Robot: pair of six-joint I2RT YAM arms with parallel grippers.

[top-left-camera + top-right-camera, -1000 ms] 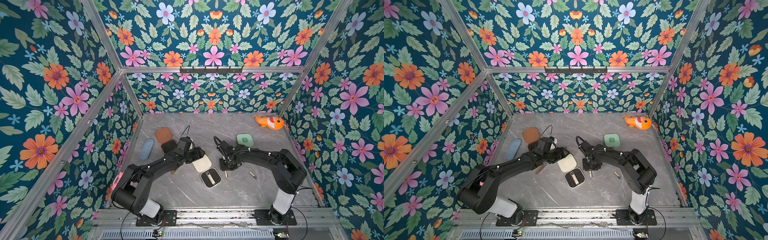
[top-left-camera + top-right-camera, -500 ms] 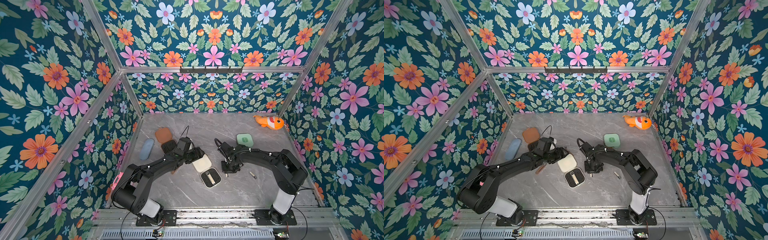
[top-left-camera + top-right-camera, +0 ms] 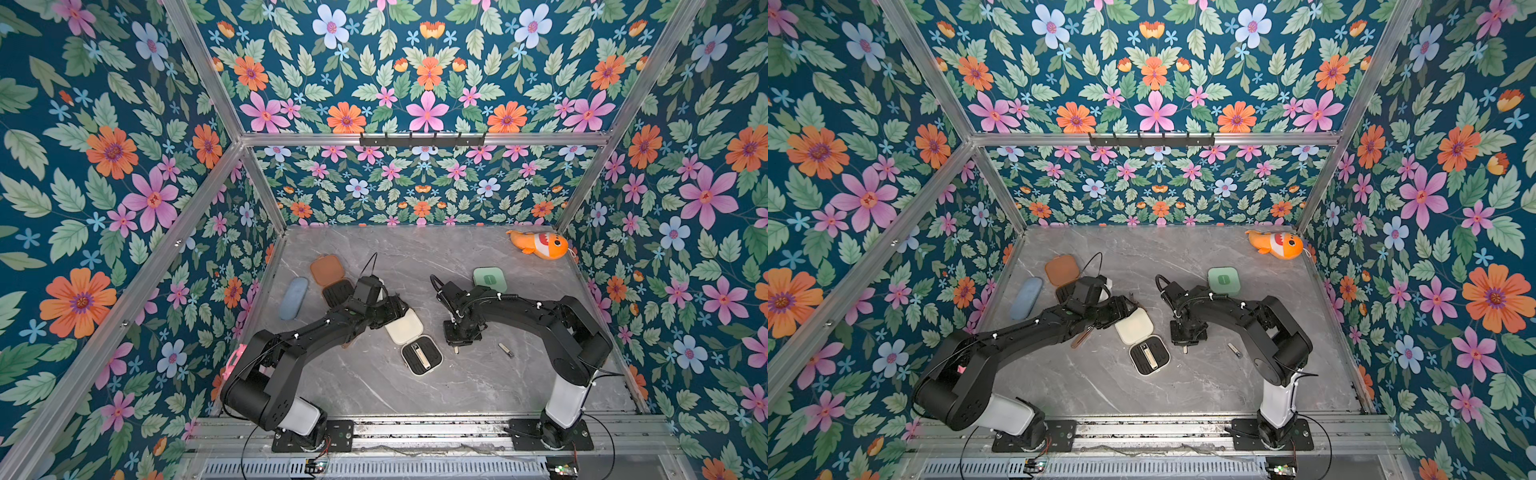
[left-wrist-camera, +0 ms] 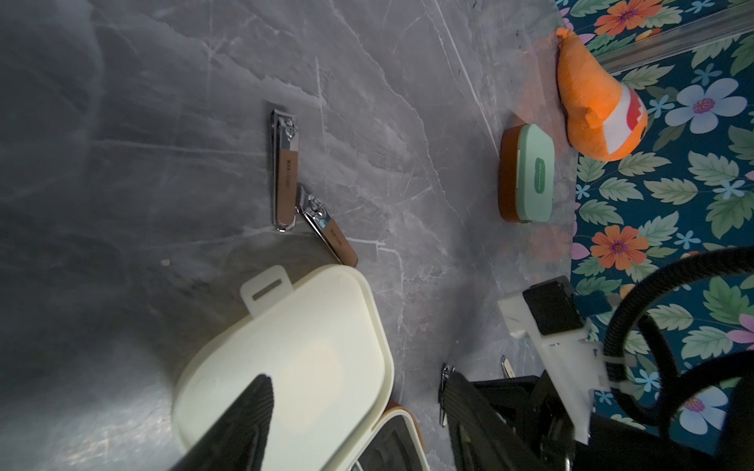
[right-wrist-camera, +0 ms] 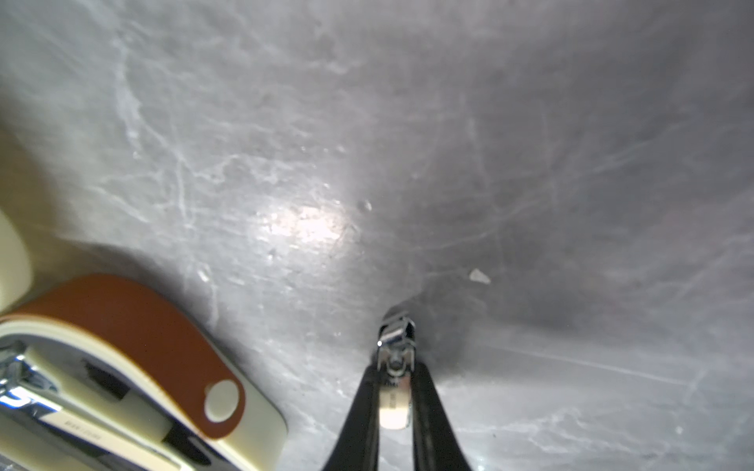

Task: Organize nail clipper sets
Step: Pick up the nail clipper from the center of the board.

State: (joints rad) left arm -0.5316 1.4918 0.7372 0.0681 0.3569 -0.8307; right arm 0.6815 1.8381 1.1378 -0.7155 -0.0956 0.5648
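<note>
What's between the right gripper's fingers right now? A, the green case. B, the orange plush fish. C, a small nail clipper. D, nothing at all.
C: the right wrist view shows the right gripper with both fingers pressed against a small nail clipper.
</note>
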